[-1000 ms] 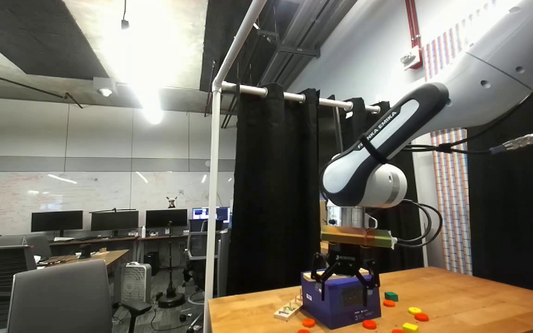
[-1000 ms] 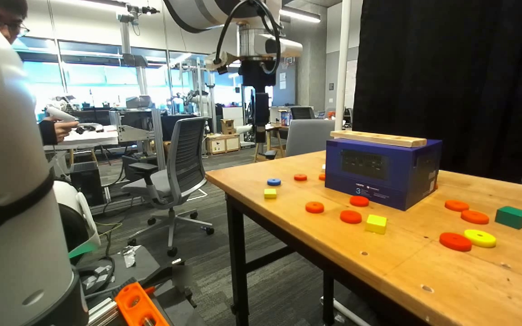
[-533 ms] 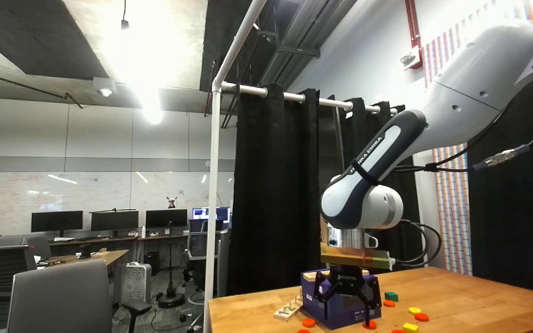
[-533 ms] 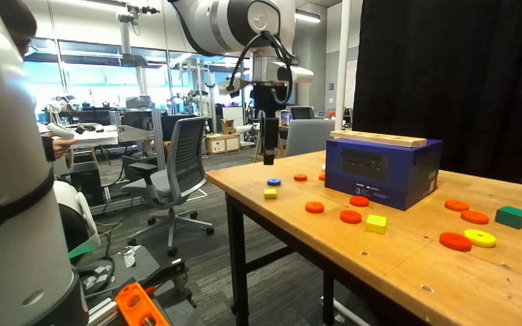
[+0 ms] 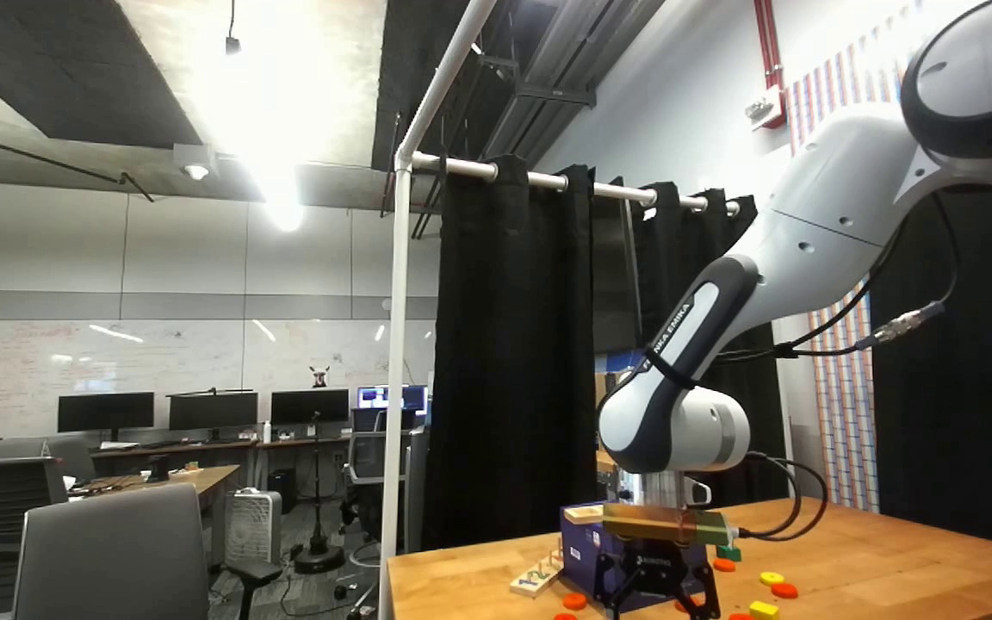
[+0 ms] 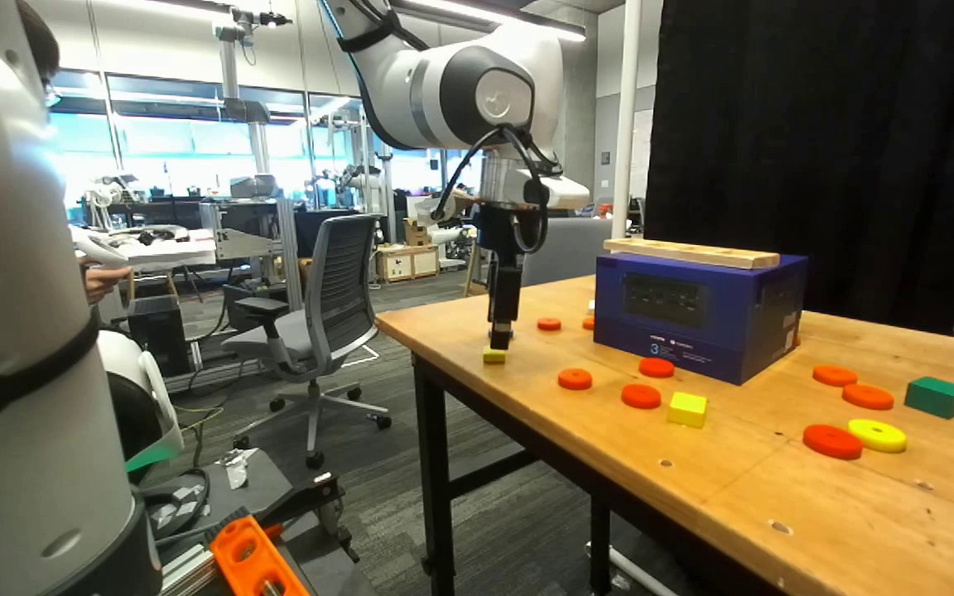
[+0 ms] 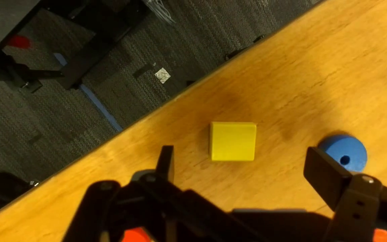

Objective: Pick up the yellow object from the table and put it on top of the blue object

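The small yellow block (image 7: 233,141) lies flat on the table near its edge, between and a little beyond my fingertips in the wrist view. In an exterior view this yellow block (image 6: 493,357) is partly covered by a fingertip. My gripper (image 7: 239,164) is open and empty, pointing down just above the block; it also shows in both exterior views (image 5: 658,603) (image 6: 500,338). The blue box (image 6: 672,335) stands on the table apart from the gripper. In an exterior view the gripper partly covers this blue box (image 5: 584,564).
A wooden strip (image 6: 692,253) lies on the box. A blue disc (image 7: 348,153) sits by the right finger. Another yellow block (image 6: 686,410), a yellow disc (image 6: 878,435), a green block (image 6: 937,397) and several orange-red discs (image 6: 641,396) are scattered about. A numbered pegboard (image 5: 537,575) stands beside the box.
The arm has moved steadily down, bringing the open gripper from well above the table to just above the small yellow block. The tabletop things have not moved.
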Action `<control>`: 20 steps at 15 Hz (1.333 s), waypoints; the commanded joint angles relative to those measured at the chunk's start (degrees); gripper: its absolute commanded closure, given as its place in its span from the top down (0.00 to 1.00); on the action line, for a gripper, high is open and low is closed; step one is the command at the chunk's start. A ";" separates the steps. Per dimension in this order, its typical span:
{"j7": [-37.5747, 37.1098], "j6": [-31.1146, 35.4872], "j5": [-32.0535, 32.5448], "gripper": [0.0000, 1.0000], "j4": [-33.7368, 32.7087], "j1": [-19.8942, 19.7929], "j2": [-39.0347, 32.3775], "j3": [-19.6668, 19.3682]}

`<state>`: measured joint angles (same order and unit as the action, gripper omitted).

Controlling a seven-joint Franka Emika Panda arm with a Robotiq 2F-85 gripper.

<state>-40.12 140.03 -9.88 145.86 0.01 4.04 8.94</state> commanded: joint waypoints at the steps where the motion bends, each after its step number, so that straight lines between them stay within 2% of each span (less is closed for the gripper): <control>1: -0.25 1.86 -0.56 1.00 -1.30 1.49 -2.87 -1.46; 9: -0.05 2.74 -1.34 1.00 -1.13 2.13 -4.64 -2.46; 10: -0.17 3.03 -1.28 0.75 -0.96 2.16 -4.58 -2.52; 11: -0.10 3.25 -1.30 0.74 -0.85 2.17 -4.51 -2.59; 12: -0.14 3.42 -1.36 0.68 -0.79 2.17 -4.47 -2.66; 18: -0.08 3.46 -1.48 0.20 -1.23 2.25 -4.25 -2.95; 19: -0.09 3.39 -1.50 0.15 -1.43 2.25 -4.21 -2.96; 20: -0.08 3.37 -1.48 0.17 -1.48 2.25 -4.16 -2.96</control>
<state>-40.12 142.19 -10.68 144.76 1.20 0.58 7.02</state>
